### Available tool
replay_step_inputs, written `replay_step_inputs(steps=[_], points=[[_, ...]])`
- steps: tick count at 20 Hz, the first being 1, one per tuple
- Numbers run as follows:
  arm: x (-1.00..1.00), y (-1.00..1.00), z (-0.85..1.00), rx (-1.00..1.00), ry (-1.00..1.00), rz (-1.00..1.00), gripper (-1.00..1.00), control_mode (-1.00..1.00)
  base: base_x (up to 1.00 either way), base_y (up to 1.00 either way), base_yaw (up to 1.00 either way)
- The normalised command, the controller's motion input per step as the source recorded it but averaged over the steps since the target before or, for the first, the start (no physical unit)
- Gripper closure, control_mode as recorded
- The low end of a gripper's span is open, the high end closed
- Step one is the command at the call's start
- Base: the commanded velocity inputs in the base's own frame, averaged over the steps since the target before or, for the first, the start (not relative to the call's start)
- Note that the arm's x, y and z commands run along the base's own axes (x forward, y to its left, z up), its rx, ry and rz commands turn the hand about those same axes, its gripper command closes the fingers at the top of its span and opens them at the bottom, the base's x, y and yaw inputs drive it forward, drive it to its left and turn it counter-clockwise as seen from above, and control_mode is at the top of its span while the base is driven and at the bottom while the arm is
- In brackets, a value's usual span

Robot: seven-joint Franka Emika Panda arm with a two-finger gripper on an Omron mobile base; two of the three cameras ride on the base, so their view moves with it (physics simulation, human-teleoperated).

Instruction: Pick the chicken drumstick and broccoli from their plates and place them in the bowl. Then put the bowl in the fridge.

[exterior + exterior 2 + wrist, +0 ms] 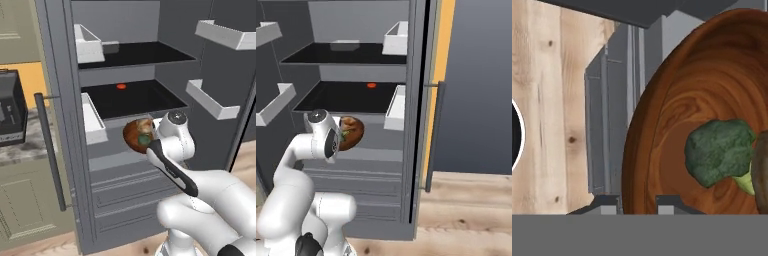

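Hand (637, 202) pinches the bowl (136, 135) by its rim, broccoli (719, 152) inside, just below the fridge (135, 65) middle shelf (130, 100); risk: bowl looks tilted, so contents could spill, or rim clips the shelf edge.

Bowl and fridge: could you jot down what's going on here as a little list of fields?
bowl: brown, held up by the arm in front of the open fridge, below its lower dark shelf
in bowl: broccoli; a brownish piece at the hand view's right edge, too cropped to name
gripper: at the bowl's rim, grip not clear
fridge shelf: small red item
door bins: white
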Motion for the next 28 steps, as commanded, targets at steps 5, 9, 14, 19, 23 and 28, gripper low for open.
replay_step_inputs(steps=[5, 9, 14, 19, 23, 28], points=[[0.0, 0.0, 0.0, 0.0, 0.0, 0.0, 1.0, 1.0, 0.58, 0.0, 0.01], [0.0, 0.0, 0.0, 0.0, 0.0, 0.0, 1.0, 1.0, 0.42, 0.0, 0.06], [0.0, 0.0, 0.0, 0.0, 0.0, 0.0, 1.0, 1.0, 0.43, 0.0, 0.1], [0.0, 0.0, 0.0, 0.0, 0.0, 0.0, 1.0, 1.0, 0.16, 0.0, 0.07], [0.0, 0.0, 0.0, 0.0, 0.0, 0.0, 1.0, 1.0, -0.06, 0.0, 0.0], [0.0, 0.0, 0.0, 0.0, 0.0, 0.0, 1.0, 1.0, 0.0, 0.0, 0.0]])
